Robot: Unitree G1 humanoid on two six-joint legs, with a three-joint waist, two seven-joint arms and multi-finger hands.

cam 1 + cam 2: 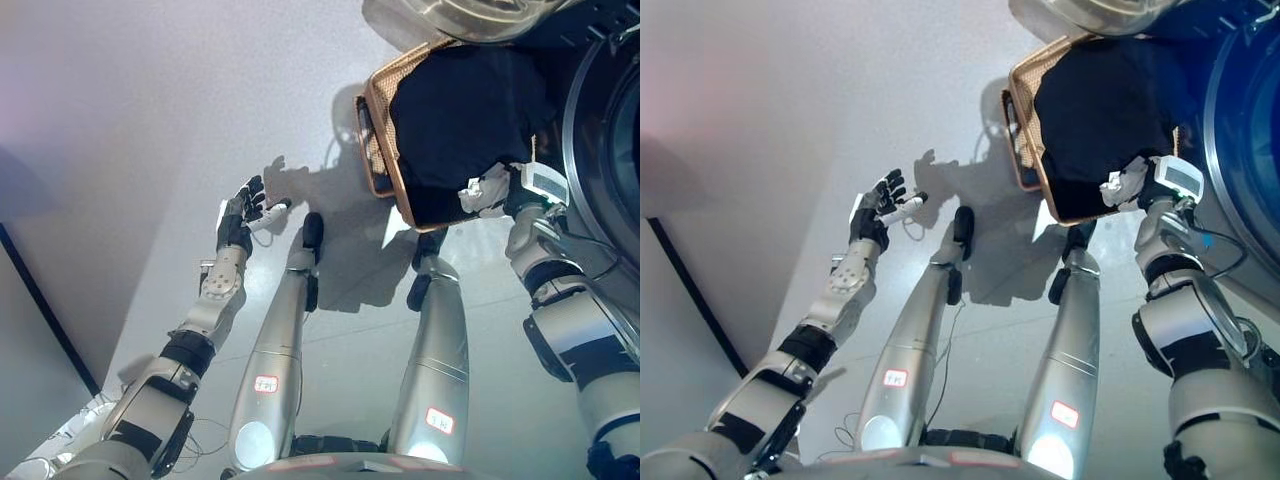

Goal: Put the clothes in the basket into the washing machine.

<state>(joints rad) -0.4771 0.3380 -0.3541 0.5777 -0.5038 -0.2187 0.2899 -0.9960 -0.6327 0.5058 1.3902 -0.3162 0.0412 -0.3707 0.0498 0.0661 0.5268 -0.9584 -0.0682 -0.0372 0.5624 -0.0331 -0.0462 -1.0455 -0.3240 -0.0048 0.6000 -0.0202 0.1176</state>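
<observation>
A brown wicker basket [381,150] stands on the floor at the upper right, beside the washing machine [605,150]. A heap of dark clothes [465,110] fills it and bulges over its rim. My right hand [490,192] is at the basket's near corner. Its white-tipped fingers are open against the lower edge of the dark cloth. My left hand [242,215] hangs over the bare floor to the left, well away from the basket, with its fingers spread and nothing in it.
The washing machine's round opening [1250,130] runs along the right edge. Its open door [450,15] shows at the top, just above the basket. Pale grey floor [150,120] stretches to the left, where a dark strip [40,300] crosses the lower left corner.
</observation>
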